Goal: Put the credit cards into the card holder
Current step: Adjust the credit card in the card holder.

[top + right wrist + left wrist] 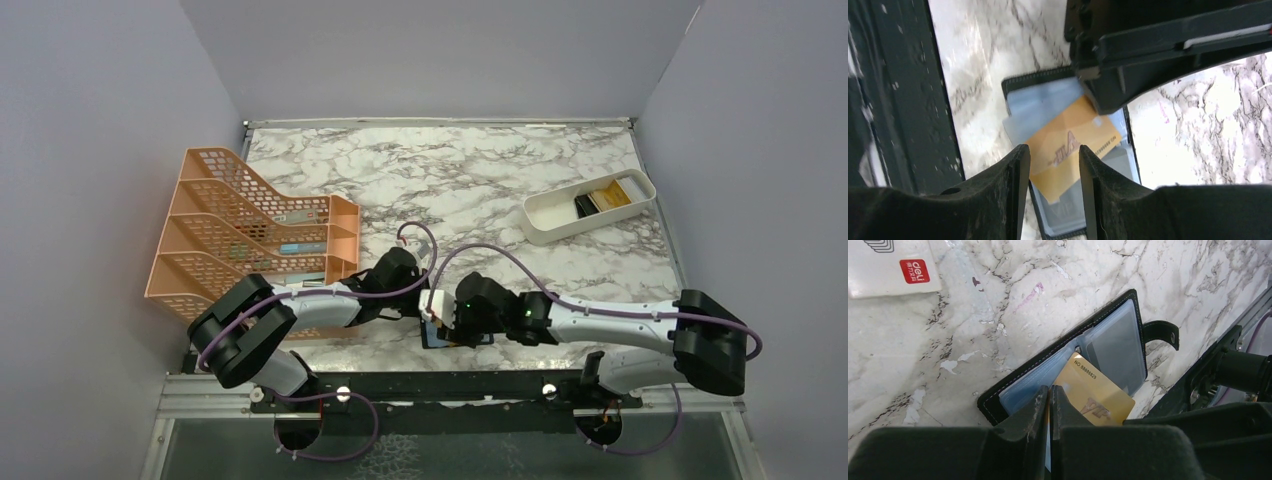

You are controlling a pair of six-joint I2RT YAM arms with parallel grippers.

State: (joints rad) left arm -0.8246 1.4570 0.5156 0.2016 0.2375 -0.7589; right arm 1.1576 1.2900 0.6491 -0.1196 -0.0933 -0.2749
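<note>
One gold card (1095, 397) matters for the coming move, and it lies on the open card holder (1058, 347) at the near table edge, between the two arms. We judge it only partly seated. It sits skewed to the sleeves, with one end sticking out past the holder's near rim.

The left gripper (1049, 400) is pinched closed, seemingly on a clear sleeve leaf of the holder to keep the pocket lifted. The card's edge is just beside its right finger.

The right gripper (1053, 150) has its jaws parted and grips nothing. From the right wrist camera the card (1068, 145) shows straight ahead through that gap. Its long axis runs on a diagonal across the gap, not square to the fingers. The holder's black rim (1033, 80) lies beyond, under the left arm's gripper body.

We read the right arm as the free one and the nearer one for nudging, so the push would go along the card's long axis toward the holder's spine. We can't tell which sleeve it is entering.

Further right and well apart, a black card (585, 206) waits in the white tray (545, 228).
</note>
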